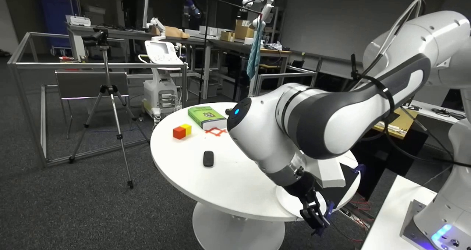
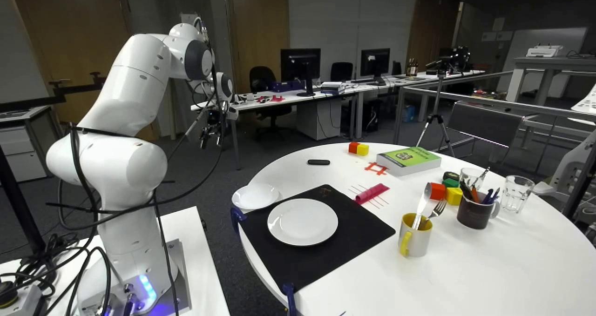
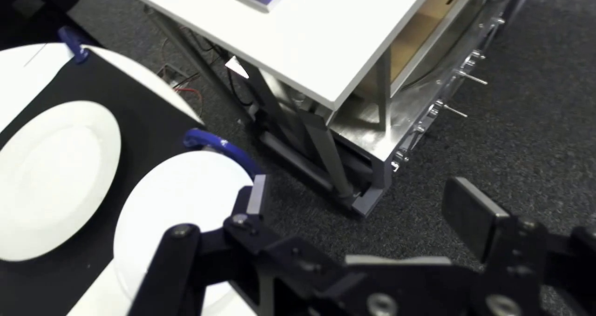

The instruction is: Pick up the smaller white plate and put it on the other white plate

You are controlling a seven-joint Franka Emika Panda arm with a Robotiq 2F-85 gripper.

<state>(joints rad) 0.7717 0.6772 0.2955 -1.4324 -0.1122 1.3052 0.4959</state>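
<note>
The smaller white plate (image 2: 255, 196) lies at the table's edge, by the far edge of the black mat. It also shows in an exterior view (image 1: 289, 202), partly behind the gripper, and in the wrist view (image 3: 181, 195), partly covered by a finger. The other white plate (image 2: 302, 222), with a faint rim ring, lies on the mat; in the wrist view it is at the left (image 3: 58, 181). My gripper (image 3: 365, 204) is open and empty. Its fingers, also visible in both exterior views (image 1: 319, 222) (image 2: 212, 138), are above and just outside the table edge, beside the smaller plate.
The black mat (image 2: 344, 246) is held by blue clamps (image 2: 288, 290) at the table edge. A yellow-white mug with cutlery (image 2: 414, 239), a dark mug with pens (image 2: 475, 213), glasses (image 2: 517, 195), a green book (image 2: 409, 160), blocks (image 2: 358, 148) and a black object (image 2: 318, 162) stand on the table.
</note>
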